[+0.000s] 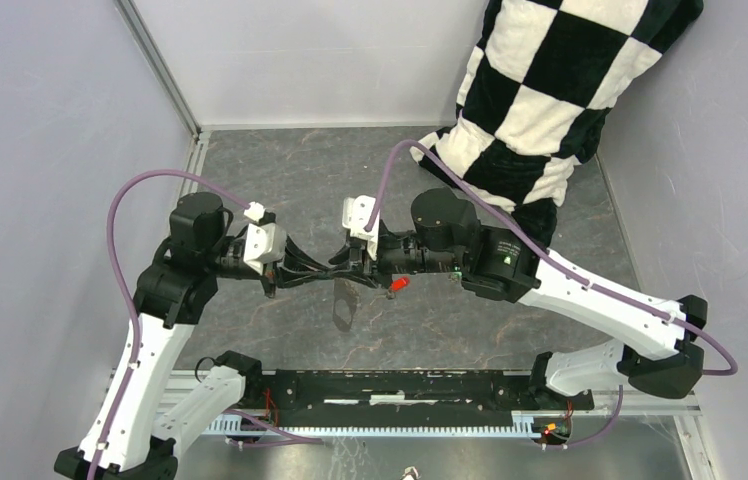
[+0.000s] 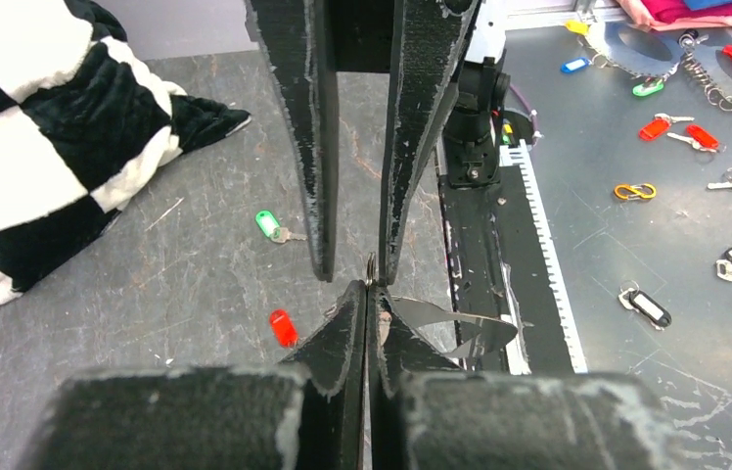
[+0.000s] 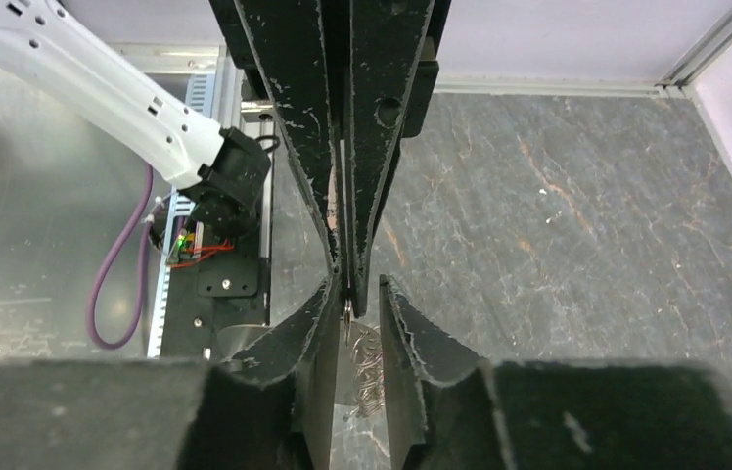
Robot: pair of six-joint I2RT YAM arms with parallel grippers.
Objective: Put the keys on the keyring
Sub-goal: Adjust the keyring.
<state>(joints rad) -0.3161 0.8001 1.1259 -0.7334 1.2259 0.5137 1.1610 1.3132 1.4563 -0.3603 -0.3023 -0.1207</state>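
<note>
My left gripper point(image 2: 369, 290) is shut on the small ring point(image 2: 371, 268) of the keyring and holds it above the table. The keyring's grey metal part point(image 1: 345, 305) hangs below it and also shows in the left wrist view point(image 2: 455, 321). Its chain point(image 3: 367, 360) dangles between my right fingers. My right gripper point(image 3: 354, 294) is open, with its fingers on either side of the left fingertips and the ring point(image 3: 346, 311). The red key point(image 2: 283, 327) lies on the table, also visible in the top view point(image 1: 399, 284). The green key point(image 2: 266, 223) lies a little beyond it.
A black-and-white checkered cloth point(image 1: 550, 90) stands at the back right. A black rail point(image 1: 400, 385) runs along the near edge. Beyond it, a metal surface point(image 2: 636, 225) holds several other keys and tags. Grey walls close in the left, back and right sides.
</note>
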